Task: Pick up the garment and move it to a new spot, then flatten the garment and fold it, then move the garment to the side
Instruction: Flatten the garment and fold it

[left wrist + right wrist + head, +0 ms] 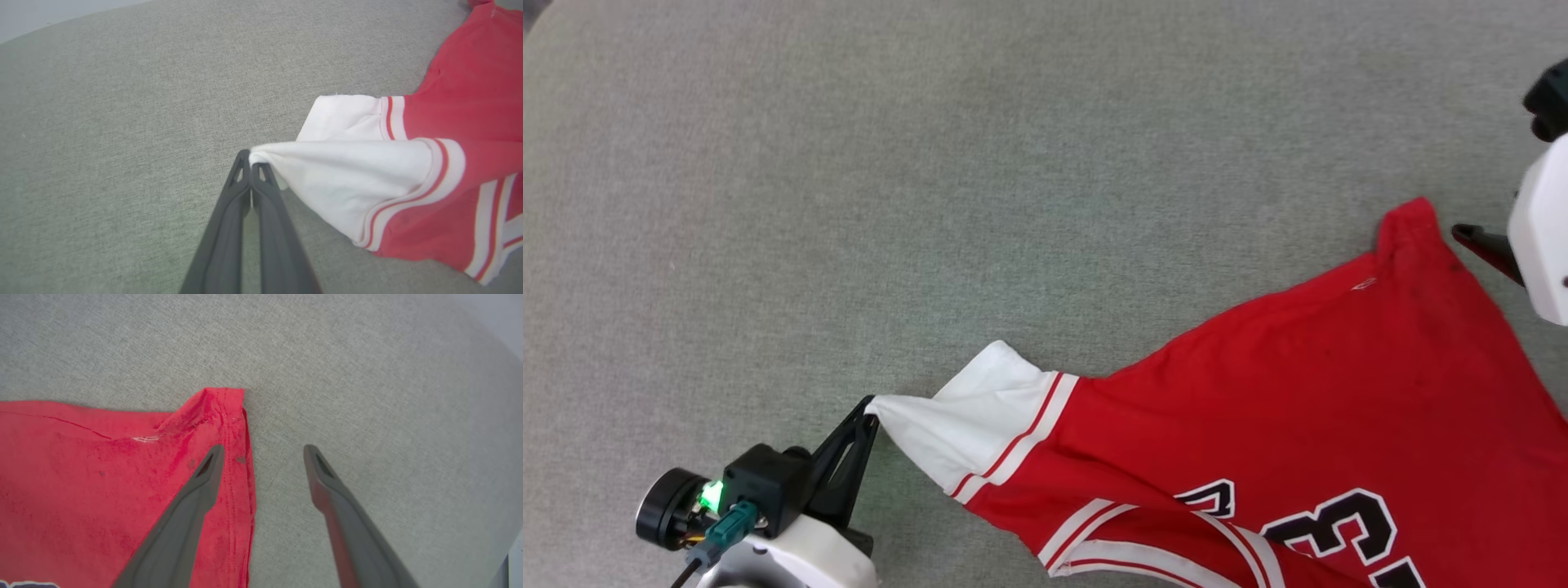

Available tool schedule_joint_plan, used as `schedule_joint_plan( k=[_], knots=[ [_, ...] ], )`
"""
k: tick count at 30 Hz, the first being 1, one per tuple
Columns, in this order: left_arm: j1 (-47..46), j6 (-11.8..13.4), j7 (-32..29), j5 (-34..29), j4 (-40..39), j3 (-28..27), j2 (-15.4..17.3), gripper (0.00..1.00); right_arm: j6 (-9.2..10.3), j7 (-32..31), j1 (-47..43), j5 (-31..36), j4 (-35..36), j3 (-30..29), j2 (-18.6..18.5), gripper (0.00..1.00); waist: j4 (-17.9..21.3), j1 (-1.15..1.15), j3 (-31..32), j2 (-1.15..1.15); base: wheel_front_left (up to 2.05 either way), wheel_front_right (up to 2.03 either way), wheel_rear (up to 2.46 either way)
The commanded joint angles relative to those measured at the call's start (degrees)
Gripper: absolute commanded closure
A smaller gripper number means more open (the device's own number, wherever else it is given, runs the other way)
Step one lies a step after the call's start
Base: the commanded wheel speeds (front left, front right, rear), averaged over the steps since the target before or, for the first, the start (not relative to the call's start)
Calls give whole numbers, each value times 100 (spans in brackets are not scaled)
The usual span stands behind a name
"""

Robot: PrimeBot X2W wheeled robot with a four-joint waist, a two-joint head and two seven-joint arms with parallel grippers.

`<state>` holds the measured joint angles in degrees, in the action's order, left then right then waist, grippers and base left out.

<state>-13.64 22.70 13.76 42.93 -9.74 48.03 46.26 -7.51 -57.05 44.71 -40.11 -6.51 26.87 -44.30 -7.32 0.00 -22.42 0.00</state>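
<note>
Left wrist view: your left jaws clamp the sleeve tip (267, 158) of the garment (470, 114), apparently to stretch it flat; right wrist view: right jaws gape, hem edge (247, 477) between them.

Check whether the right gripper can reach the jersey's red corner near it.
Probably yes: the right gripper is open, its jaws straddling the garment edge just short of that corner, and only grey surface lies beside it.
</note>
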Motion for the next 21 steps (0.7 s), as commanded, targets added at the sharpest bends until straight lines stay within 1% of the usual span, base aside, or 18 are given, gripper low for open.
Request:
schedule_joint_plan(
  k=[1,4,8,10,12,15,16,17,18,21],
  knots=[
    [-126,-19,-6,-53,14,3,-50,100,4,54,173,50,-191,122,128,0,-118,0,-152,0,0,0,0],
    [-250,-46,-24,-102,16,33,-125,100,4,149,362,98,-558,392,278,0,-207,0,-297,0,0,0,0],
    [-346,-92,-15,-126,61,52,-205,100,4,475,460,48,-1002,622,470,0,-288,0,-463,0,0,0,0],
    [-369,-111,-2,-105,108,49,-248,100,2,519,352,30,-1211,881,504,0,-312,0,-492,0,0,0,0],
    [-375,-140,10,-98,164,50,-266,100,-3,389,136,-67,-1384,1238,472,0,-317,0,-500,0,0,0,0],
    [-369,-147,17,-74,230,35,-297,100,-6,412,18,-255,-1530,1514,445,0,-285,0,-466,0,0,0,0],
    [-360,-158,23,-62,247,28,-304,100,-8,439,28,-295,-1545,1573,435,9,-265,0,-437,0,0,0,0],
    [-356,-170,31,-58,267,24,-299,100,-10,522,82,-304,-1535,1619,415,75,-243,0,-398,0,0,0,0],
    [-360,-176,36,-60,289,15,-282,100,-9,639,158,-329,-1523,1630,398,100,-216,0,-352,0,0,0,0],
    [-386,-198,39,-87,343,4,-228,100,5,1158,462,-360,-1480,1565,388,100,-129,0,-158,0,0,0,0]
  ],
)
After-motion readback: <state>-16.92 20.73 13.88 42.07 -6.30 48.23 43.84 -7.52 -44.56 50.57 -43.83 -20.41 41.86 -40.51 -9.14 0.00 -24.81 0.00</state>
